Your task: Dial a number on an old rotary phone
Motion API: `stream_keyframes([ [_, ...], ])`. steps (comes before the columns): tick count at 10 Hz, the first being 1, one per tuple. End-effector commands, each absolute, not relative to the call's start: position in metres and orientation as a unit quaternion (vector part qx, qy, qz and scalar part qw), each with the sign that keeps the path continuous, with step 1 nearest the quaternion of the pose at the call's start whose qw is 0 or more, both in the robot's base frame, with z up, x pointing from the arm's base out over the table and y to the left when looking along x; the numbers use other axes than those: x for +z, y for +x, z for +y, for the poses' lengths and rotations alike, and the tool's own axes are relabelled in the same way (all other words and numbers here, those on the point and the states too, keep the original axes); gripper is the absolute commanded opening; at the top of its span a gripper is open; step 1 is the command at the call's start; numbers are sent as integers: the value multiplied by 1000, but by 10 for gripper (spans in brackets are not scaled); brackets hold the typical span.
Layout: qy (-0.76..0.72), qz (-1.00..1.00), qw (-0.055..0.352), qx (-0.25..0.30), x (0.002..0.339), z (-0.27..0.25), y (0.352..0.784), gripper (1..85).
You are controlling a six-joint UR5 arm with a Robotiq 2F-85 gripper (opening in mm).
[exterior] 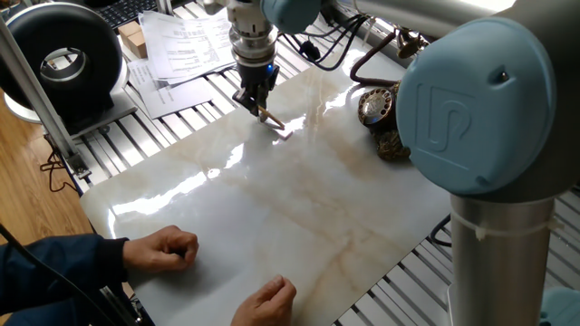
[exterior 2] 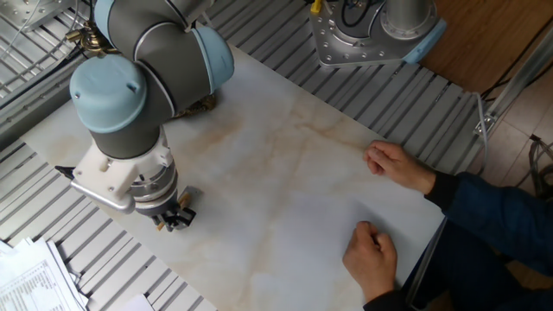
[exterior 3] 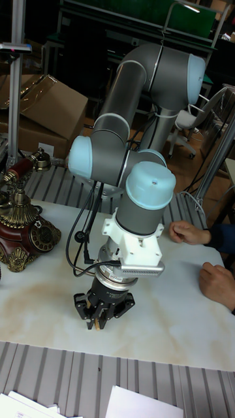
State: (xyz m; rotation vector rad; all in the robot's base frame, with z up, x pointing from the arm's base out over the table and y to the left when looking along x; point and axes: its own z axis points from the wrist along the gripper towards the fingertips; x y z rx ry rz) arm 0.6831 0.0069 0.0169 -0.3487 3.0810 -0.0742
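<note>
The old rotary phone stands at the far right edge of the marble table, bronze-brown with a round coppery dial and a dark cord behind it. The tall fixed view shows the rotary phone at the left, handset resting on top. Only a bit of the phone's base shows behind the arm in the other fixed view. My gripper hangs over the table's far left part, well away from the phone. It is shut on a thin tan stick whose tip slants down to the marble. The same gripper points straight down.
A large black round device and loose papers lie beyond the table's far left edge. A person's two hands rest on the near edge. The big arm joint blocks the right side.
</note>
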Motion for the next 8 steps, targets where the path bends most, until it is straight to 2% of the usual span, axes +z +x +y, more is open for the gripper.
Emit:
stream_keyframes([
  [1,-101,994,17,-27,18,6,684,280],
  [5,-91,995,21,-26,18,8,687,233],
  [8,-66,997,12,-36,20,6,684,37],
])
